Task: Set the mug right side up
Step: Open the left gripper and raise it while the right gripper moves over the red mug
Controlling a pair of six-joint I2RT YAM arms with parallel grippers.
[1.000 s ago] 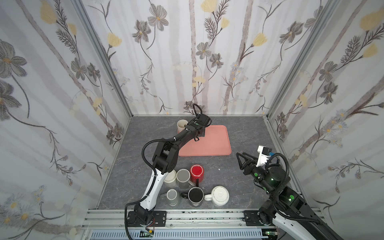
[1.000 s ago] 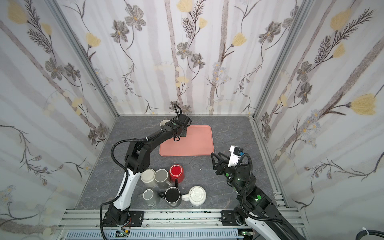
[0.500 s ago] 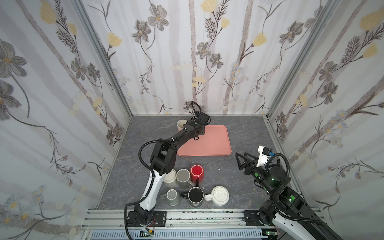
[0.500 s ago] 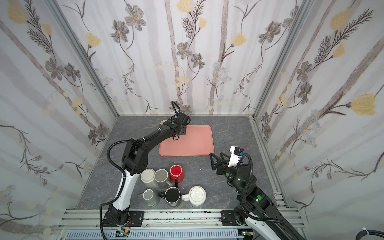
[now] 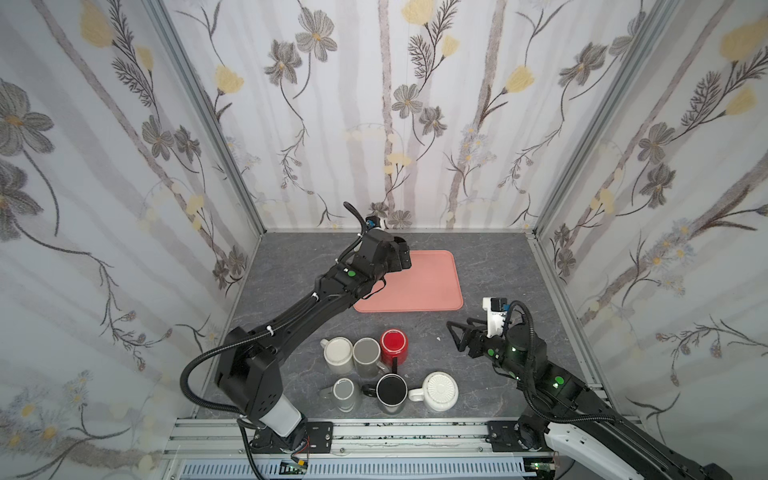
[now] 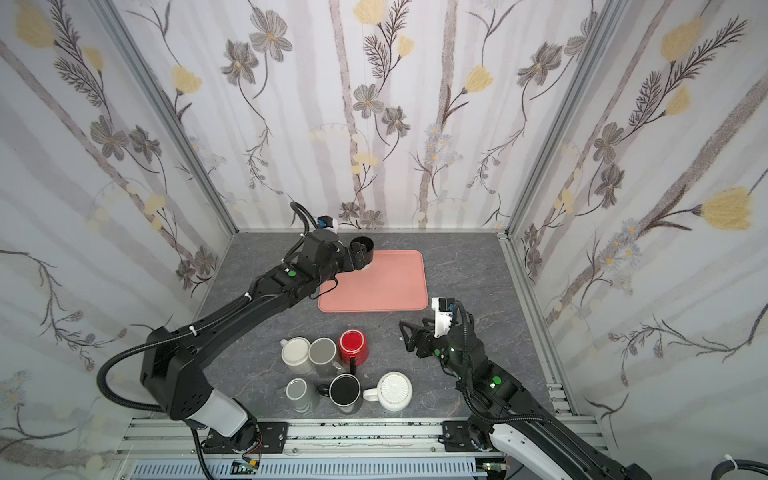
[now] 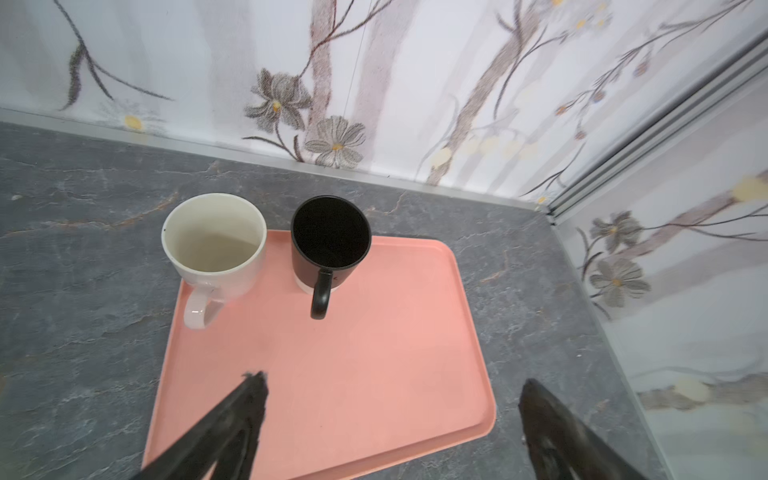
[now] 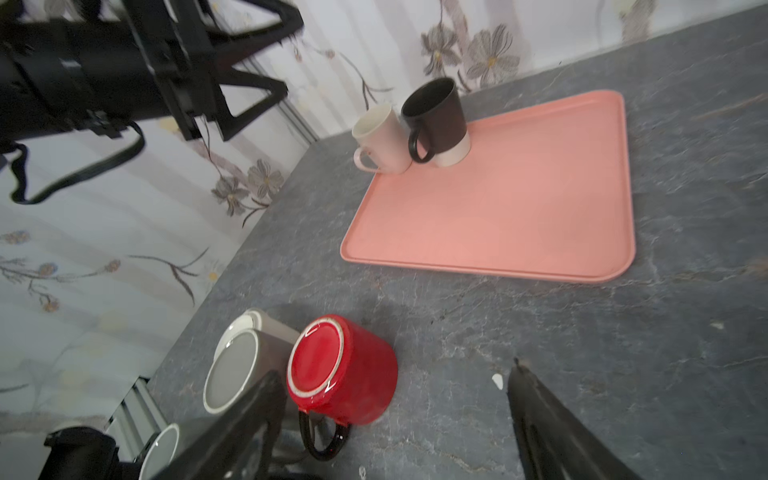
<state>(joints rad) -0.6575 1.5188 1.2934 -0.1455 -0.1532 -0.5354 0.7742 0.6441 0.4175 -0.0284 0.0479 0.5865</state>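
— Two mugs upright, you said? Where are they?
— Yes. The black mug (image 7: pixel 328 249) stands right side up on the pink tray (image 7: pixel 374 353), at its far left corner, mouth open to the ceiling, handle facing the left pincer (image 7: pixel 392 382). The white mug (image 7: pixel 214 245) stands upright just beside it at the same corner. Whether its base sits on the tray or just off it, I cannot tell.
— What does the tray rest on?
— It lies flat on a gray marbled surface (image 7: pixel 83 291).
— And that left pincer?
— It hovers above the tray, jaws spread wide, gripping nothing, apart from both mugs.
— The right one?
— The right pincer (image 8: pixel 395 368) is wide too, and empty. It hangs low over the surface, near the red mug (image 8: pixel 345 370) but apart from it in both top views.
— Is the red one upright?
— No. It stands base up, black handle toward the front rail (image 5: pixel 415 432). The gray mug (image 8: pixel 230 374) is just beside it, also base up. In both top views these belong to a cluster of six mugs in two rows of three near the rail, well apart from the tray. The ribbed mug (image 5: pixel 441 390), at the right end of the front row, shows its grooved base. The others in that row are too small to judge.
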